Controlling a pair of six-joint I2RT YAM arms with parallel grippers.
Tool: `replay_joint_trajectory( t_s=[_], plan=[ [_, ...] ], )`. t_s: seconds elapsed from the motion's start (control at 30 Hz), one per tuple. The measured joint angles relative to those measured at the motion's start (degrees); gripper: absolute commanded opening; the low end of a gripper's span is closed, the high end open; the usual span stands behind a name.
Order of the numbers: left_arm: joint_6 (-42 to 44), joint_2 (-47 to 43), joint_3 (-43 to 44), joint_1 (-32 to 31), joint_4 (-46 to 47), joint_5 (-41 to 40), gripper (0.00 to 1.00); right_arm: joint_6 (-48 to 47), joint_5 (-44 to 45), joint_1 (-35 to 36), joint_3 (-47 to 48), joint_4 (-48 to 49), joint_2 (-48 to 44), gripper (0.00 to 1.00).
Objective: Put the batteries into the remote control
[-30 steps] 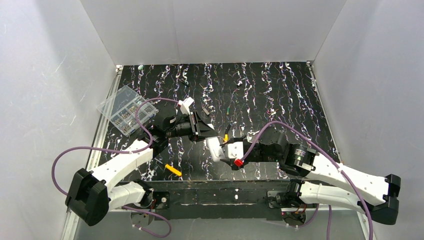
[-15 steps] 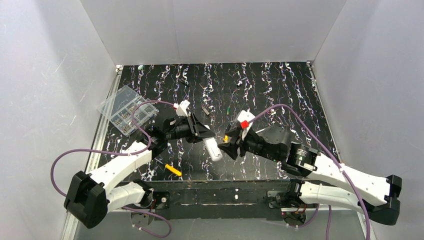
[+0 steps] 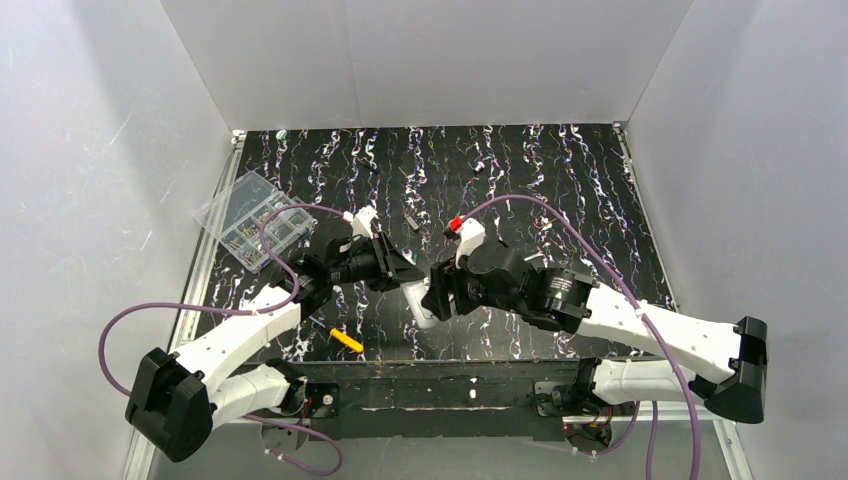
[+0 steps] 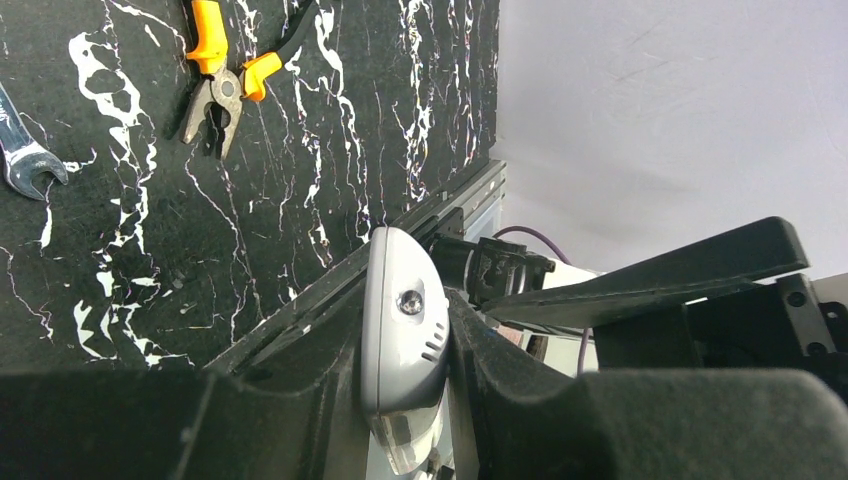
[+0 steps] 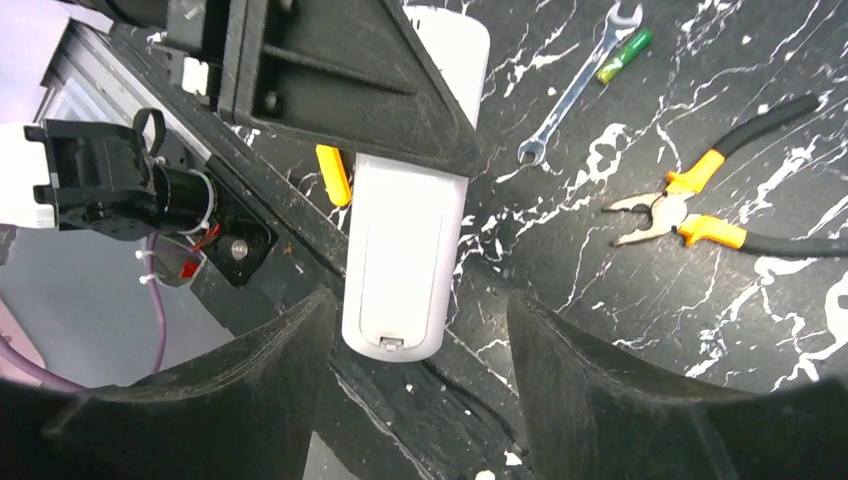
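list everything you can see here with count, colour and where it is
remote control: one, white, in the left gripper
battery: one seen, green, beside the spanner's far end
spanner: one, silver, lying flat
pliers: one, orange and black handles, right of the spanner
yellow-handled tool: one, near edge
compartment box: one, clear, far left
table: one, black, white-veined
left gripper: black, shut on the remote control
right gripper: black, open astride its end

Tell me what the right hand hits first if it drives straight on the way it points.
The remote control: its free end lies straight ahead of the open right hand, its other end clamped in the left hand. Depth is unclear, but nothing looks nearer.
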Motion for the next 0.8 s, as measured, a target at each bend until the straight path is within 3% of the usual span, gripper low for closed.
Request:
replay_joint_trajectory(
  t_s=[0.8],
  plan=[
    [0.0, 0.0, 0.0, 0.0, -0.4, 0.0, 0.0, 2.3, -4.9, 0.0, -0.7, -0.7, 2.7, 0.73]
  ],
)
